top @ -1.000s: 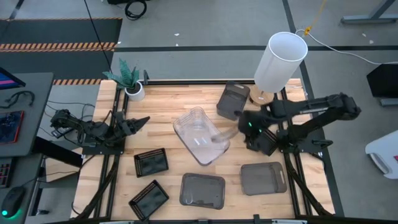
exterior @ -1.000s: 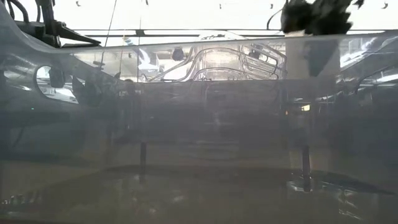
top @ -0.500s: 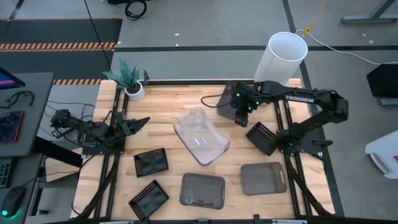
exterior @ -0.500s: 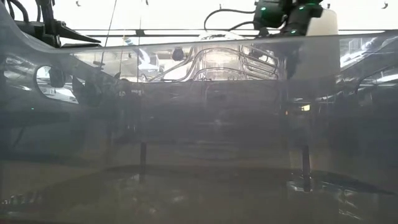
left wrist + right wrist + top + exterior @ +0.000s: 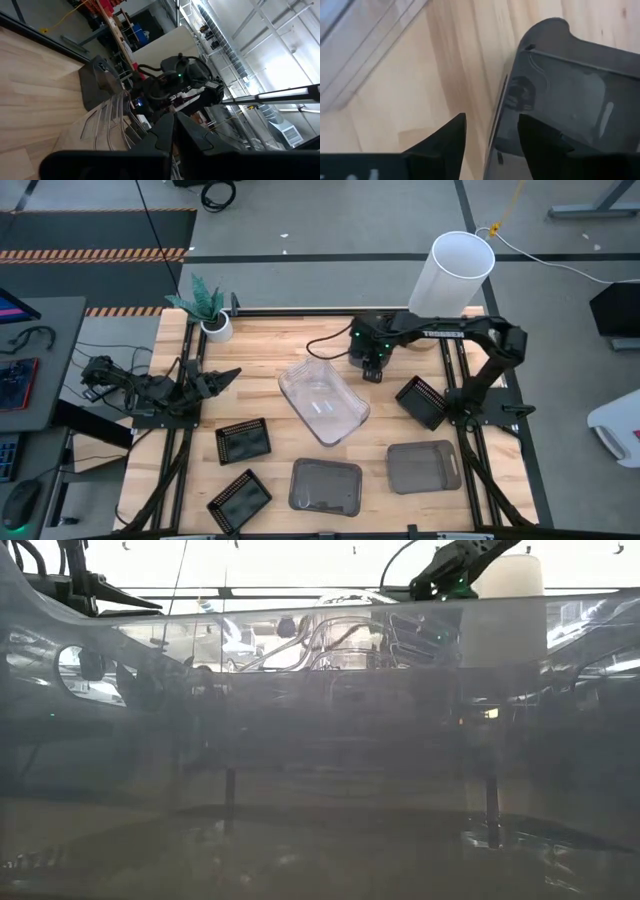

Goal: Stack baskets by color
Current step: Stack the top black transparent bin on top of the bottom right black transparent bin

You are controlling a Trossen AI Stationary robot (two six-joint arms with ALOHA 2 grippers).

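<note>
A smoky-grey basket rests on its base near the table's far edge. My right gripper hangs over it, open and pointing steeply down, one finger over its inside and one outside its rim; no touch shows. The large clear basket lies mid-table. Two more grey baskets sit near the front edge. Black slatted baskets lie at front left and at the right. My left gripper waits shut at the left.
A tall white lamp shade stands at the far right corner, just behind my right arm. A small potted plant stands at the far left. A grey basket wall close to the low camera blocks most of that view.
My right gripper has swung from beside the right-hand black basket toward the table's far edge and left, sinking lower, and now hangs over the far grey basket. The baskets have not moved.
</note>
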